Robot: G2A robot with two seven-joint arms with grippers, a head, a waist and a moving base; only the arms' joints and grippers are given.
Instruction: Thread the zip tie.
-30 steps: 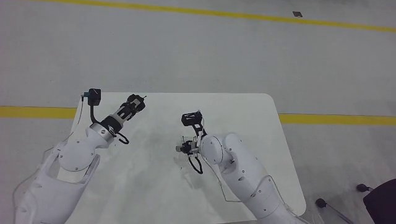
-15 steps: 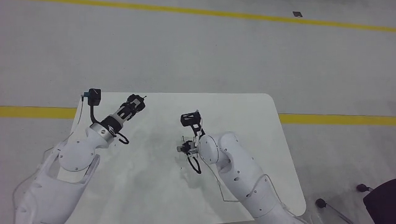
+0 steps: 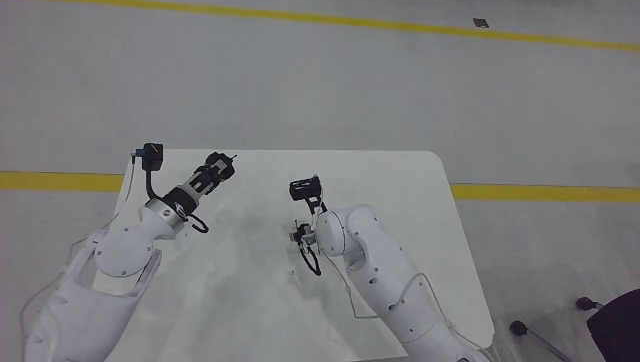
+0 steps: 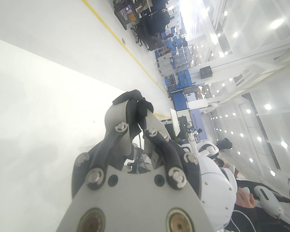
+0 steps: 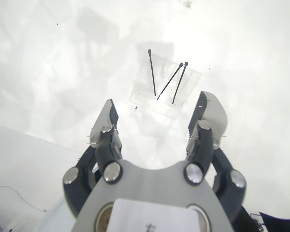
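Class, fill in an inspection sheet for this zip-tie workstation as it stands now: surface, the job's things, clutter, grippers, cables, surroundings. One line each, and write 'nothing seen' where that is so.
Surface: white table, faintly smudged.
Job's things: three black zip ties lie flat on a clear sheet, none threaded.
Clutter: one small pale scrap on the table beyond the sheet.
Grippers: right gripper is open, above the sheet's near edge, holding nothing. The left gripper is shut over the table's left part; I cannot tell whether it holds anything.
Cables: a black cable runs along the left wrist, and a second black loop hangs at the right wrist.
Surroundings: grey floor with yellow lines.
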